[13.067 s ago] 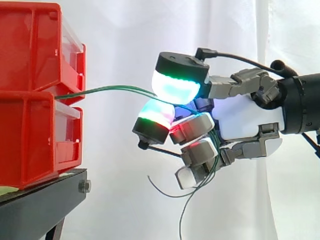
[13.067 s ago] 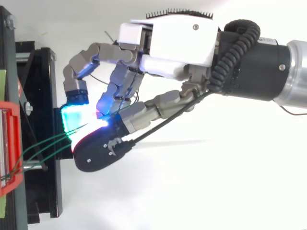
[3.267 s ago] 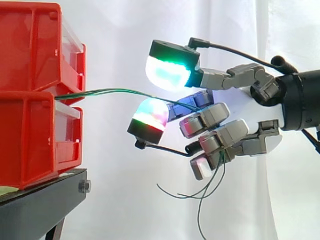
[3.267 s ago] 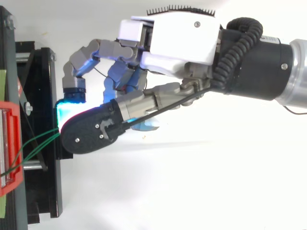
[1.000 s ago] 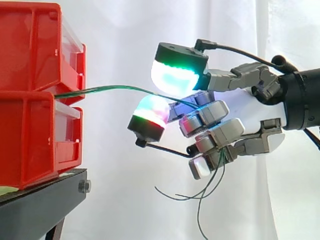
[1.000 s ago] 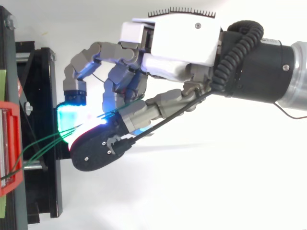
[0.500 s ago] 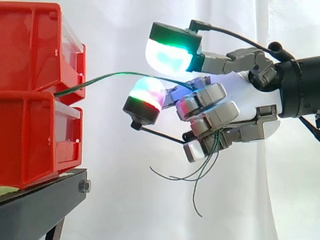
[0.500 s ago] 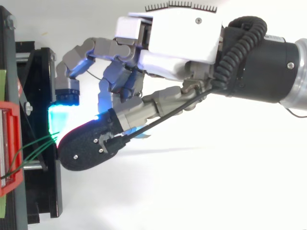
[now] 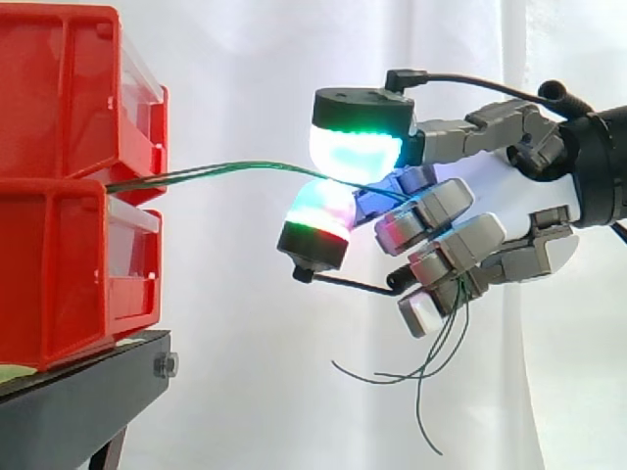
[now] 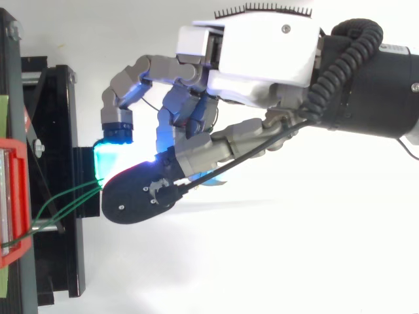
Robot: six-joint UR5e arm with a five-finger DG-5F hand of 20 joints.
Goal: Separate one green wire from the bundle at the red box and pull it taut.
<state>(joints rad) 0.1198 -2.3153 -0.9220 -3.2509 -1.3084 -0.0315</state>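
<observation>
Hand point(image 9: 490, 211) sits right of the stacked red bins point(image 9: 59, 186), fingers curled around the green wires point(image 9: 225, 168). The wires arc from the gap between the bins, passing between two glowing pads point(image 9: 355, 152); their loose ends dangle under the hand. Black stand point(image 9: 78, 401) is under the bins, white curtain point(image 9: 235, 59) behind.

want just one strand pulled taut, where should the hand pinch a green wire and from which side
Probably the free span between the bins and the hand, where the wires fan apart seen from above. They run nearly level there, so come in from the right and close on one strand from above and below.
</observation>
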